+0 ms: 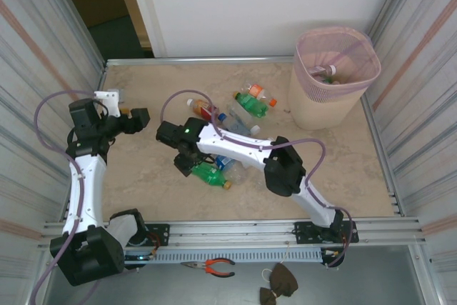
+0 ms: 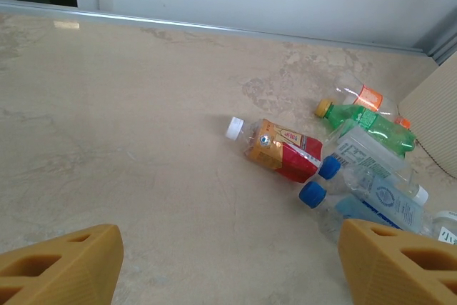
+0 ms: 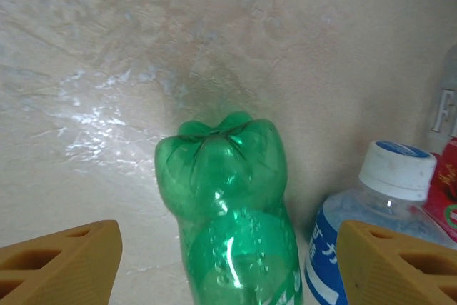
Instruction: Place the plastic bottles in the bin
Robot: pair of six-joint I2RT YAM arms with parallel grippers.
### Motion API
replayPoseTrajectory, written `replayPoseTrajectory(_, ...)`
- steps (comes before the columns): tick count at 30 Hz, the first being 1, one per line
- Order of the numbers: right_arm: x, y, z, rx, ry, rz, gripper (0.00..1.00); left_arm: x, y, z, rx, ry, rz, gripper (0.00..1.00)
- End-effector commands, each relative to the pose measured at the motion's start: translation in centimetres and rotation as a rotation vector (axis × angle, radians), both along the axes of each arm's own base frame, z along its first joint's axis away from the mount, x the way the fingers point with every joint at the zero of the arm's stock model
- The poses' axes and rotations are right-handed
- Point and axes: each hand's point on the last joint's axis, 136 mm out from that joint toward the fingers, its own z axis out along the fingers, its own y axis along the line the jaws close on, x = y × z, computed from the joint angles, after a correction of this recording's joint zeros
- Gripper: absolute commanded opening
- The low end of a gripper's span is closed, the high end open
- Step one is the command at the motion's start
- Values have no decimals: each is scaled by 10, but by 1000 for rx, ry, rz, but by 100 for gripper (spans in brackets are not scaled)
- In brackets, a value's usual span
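Right gripper point(image 3: 228, 251) has its fingers spread wide, straddling the base end of a translucent green bottle point(image 3: 228, 198) that lies on the table point(image 3: 107, 69), with a blue-labelled clear bottle point(image 3: 385, 198) crowding the right finger. Left gripper point(image 2: 228, 255) is also spread and empty, over bare tabletop on the left. The other bottles point(image 1: 243, 108) are clustered mid-table, and the bin point(image 1: 321, 108) sits in the far right corner near the wall.
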Motion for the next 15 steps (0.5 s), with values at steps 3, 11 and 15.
replayPoseTrajectory(3, 2, 0, -20, -70, 18, 11, 80, 0, -1, 3, -16, -19, -7, 79)
replayPoseTrajectory(11, 8, -1, -55, -152, 39, 27, 80, 0, 1, 3, -11, -18, 1, 79)
replayPoseTrajectory(15, 6, -2, -66, -178, 53, 41, 78, 0, 1, 2, -10, -14, 4, 79)
